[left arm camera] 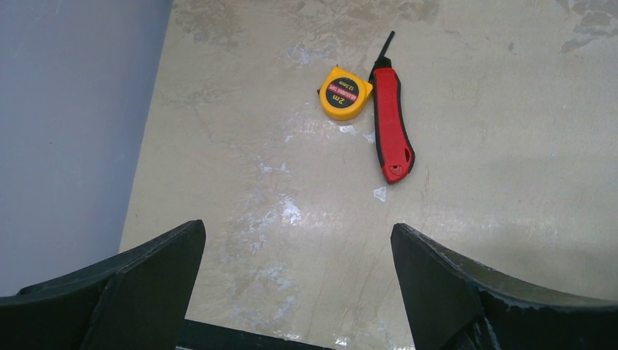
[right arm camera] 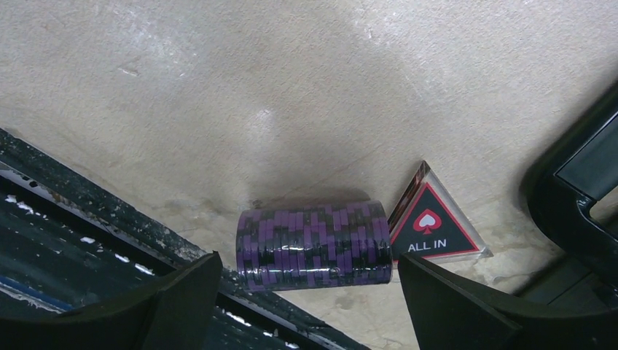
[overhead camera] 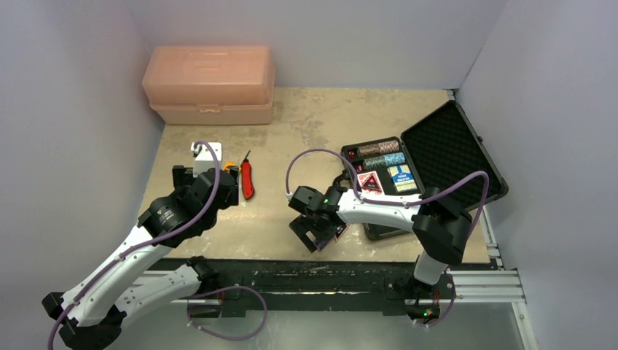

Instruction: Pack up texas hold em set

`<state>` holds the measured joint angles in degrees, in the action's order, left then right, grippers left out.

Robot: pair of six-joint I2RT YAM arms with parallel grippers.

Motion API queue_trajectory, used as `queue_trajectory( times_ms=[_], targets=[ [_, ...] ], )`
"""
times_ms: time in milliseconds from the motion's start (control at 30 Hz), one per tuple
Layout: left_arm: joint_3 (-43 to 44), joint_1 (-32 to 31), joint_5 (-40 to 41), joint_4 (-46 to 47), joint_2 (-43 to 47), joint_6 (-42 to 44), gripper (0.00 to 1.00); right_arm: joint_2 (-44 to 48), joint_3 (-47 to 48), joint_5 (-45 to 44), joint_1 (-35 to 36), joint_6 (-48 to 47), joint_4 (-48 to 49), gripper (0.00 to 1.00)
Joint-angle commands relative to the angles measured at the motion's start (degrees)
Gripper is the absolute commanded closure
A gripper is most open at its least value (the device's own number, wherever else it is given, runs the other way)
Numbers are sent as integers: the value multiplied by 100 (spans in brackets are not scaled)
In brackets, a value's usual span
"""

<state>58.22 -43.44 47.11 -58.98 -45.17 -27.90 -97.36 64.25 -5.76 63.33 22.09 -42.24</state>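
The small black case (overhead camera: 437,157) lies open at the right, with chip stacks (overhead camera: 382,153), a blue card deck (overhead camera: 401,179) and a black-red triangular token (overhead camera: 369,182) in its foam tray. My right gripper (overhead camera: 318,235) is open over the table's near edge. In the right wrist view a purple-black chip stack (right arm camera: 313,245) lies on its side between and just beyond my open fingers (right arm camera: 175,306), touching an "ALL IN" triangular token (right arm camera: 431,226). The case's corner (right arm camera: 583,197) is to the right. My left gripper (left arm camera: 299,292) is open and empty above bare table.
A large peach plastic box (overhead camera: 210,84) stands at the back left. A red folding knife (overhead camera: 248,179) and a yellow tape measure (left arm camera: 345,92) lie near my left gripper; the knife also shows in the left wrist view (left arm camera: 391,120). The black table-edge rail (right arm camera: 87,226) is close under my right gripper.
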Motion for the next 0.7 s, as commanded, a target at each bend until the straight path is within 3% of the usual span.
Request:
queue_trajectory(
  times_ms=[0,667],
  targets=[
    [76,46,17,118,17,15,0,-11,79,-170,30,102,-89,6],
    [76,46,-11,123,17,35,0,-167,232,-211,74,103,-101,12]
  ],
)
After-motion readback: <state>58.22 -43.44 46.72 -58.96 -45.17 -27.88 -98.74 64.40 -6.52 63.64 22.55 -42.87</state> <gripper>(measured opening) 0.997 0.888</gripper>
